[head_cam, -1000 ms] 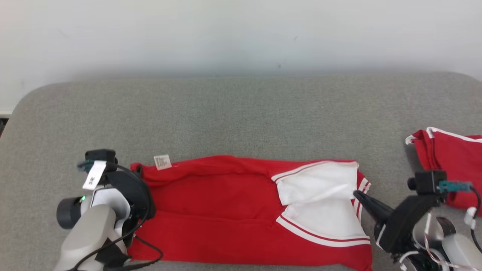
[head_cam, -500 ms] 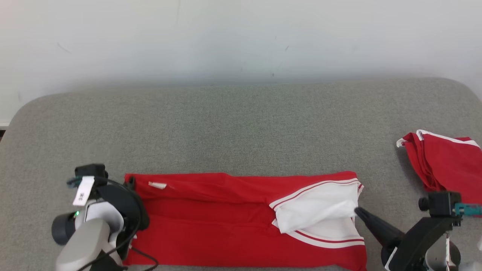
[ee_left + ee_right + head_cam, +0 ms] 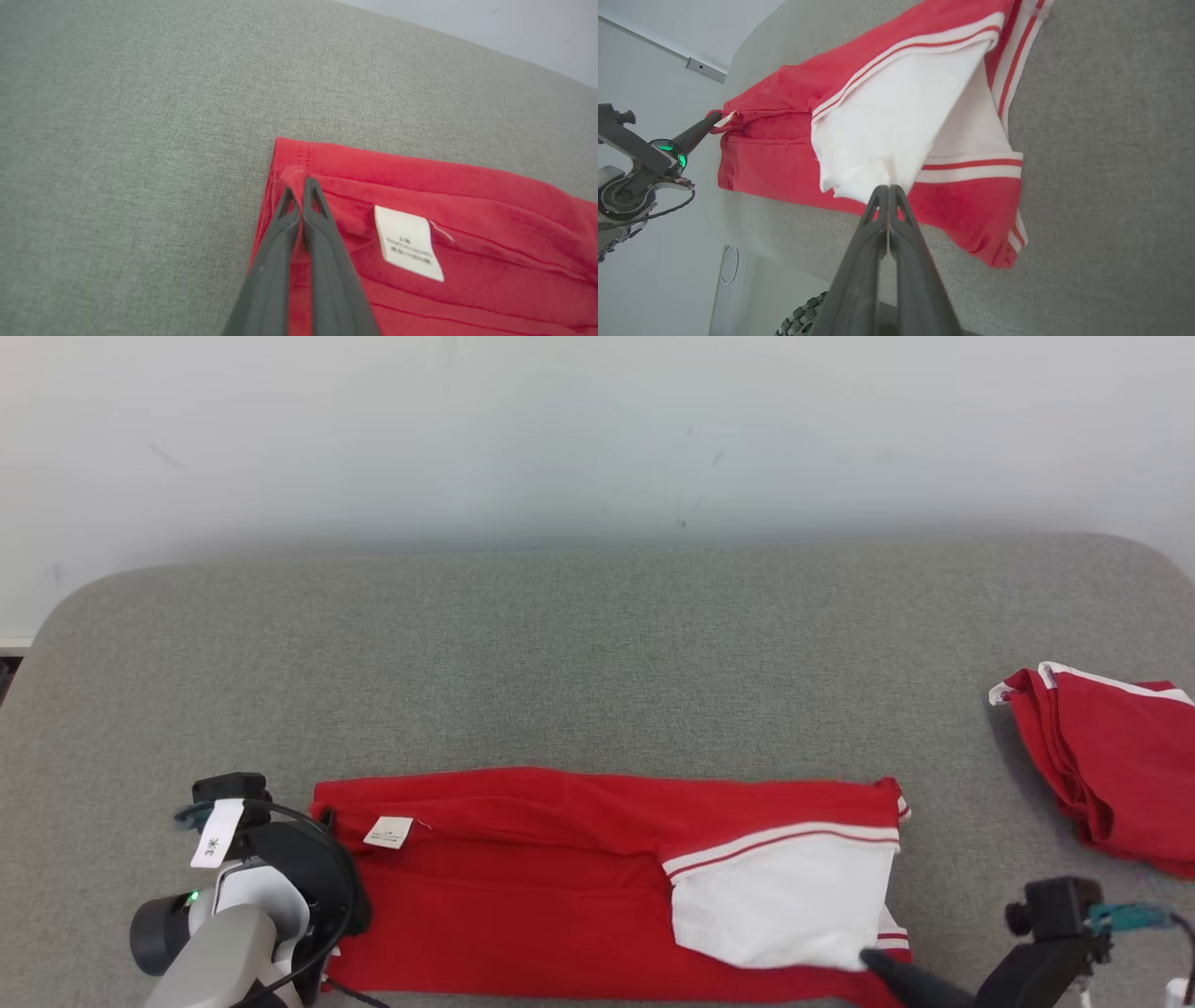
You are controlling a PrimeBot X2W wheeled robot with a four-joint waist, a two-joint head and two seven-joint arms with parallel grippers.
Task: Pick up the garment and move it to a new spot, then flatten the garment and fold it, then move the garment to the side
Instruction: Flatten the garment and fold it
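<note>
The garment is red with a white, red-striped panel and lies lengthwise near the front edge of the grey surface. My left gripper is at its left end. In the left wrist view it is shut on the red corner, beside a white care label. My right gripper is at the garment's right end, by the front edge. The right wrist view shows it shut on a pinch of the white panel, with the panel drawn over the red layers.
A second red garment with white trim lies folded at the right edge of the grey padded surface. A pale wall runs behind it. The right wrist view shows the floor and a wheel below the front edge.
Both grippers have drawn their held parts toward the front edge, and the white panel now lies folded over the red. The head camera has also shifted a little.
</note>
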